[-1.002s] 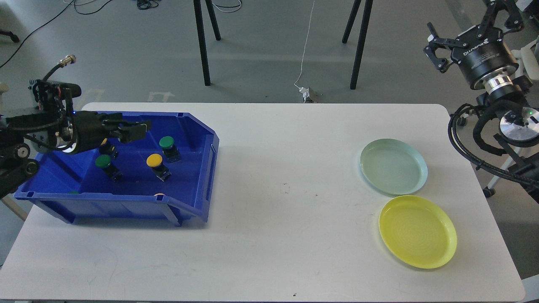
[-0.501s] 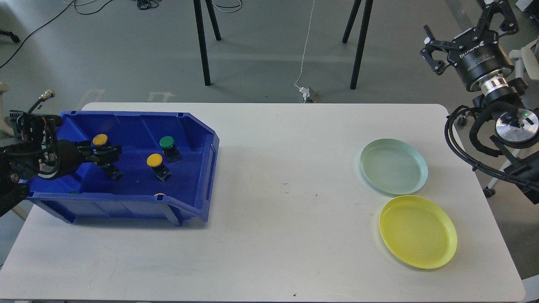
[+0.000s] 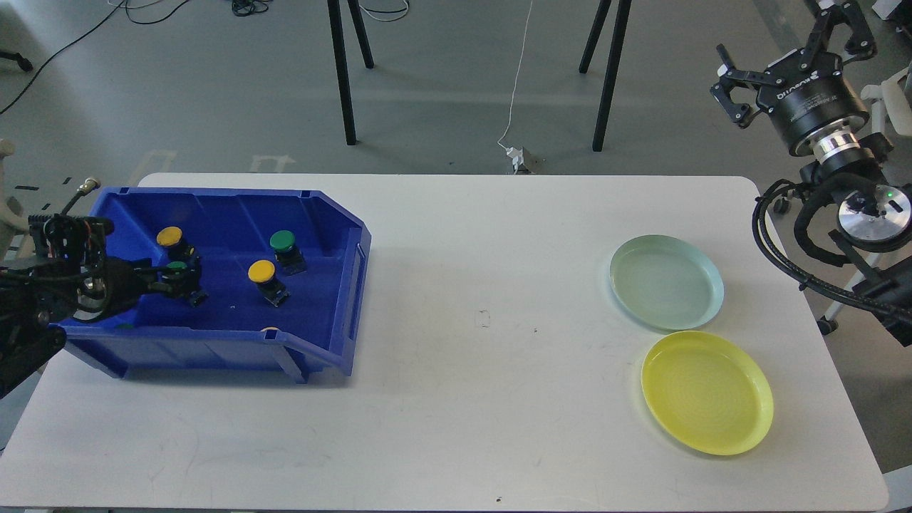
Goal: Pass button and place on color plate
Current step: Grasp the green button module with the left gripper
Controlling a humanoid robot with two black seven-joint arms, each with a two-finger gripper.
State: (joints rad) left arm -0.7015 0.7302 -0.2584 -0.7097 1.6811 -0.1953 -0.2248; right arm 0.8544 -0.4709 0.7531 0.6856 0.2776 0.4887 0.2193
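Observation:
A blue bin at the table's left holds several push buttons: a yellow one, a green one, another yellow one and a green one. My left gripper reaches into the bin from the left and sits right at that last green button; its dark fingers hide most of it. I cannot tell if they have closed. My right gripper is open and empty, high beyond the table's far right corner. A pale green plate and a yellow plate lie at the right.
Slivers of two more buttons, one green and one orange, peek over the bin's front wall. Black stand legs and a white cable are on the floor behind the white table.
My left gripper has pulled back left and dropped lower in the bin, from over the far yellow button down onto the left green button. My right gripper has dropped slightly.

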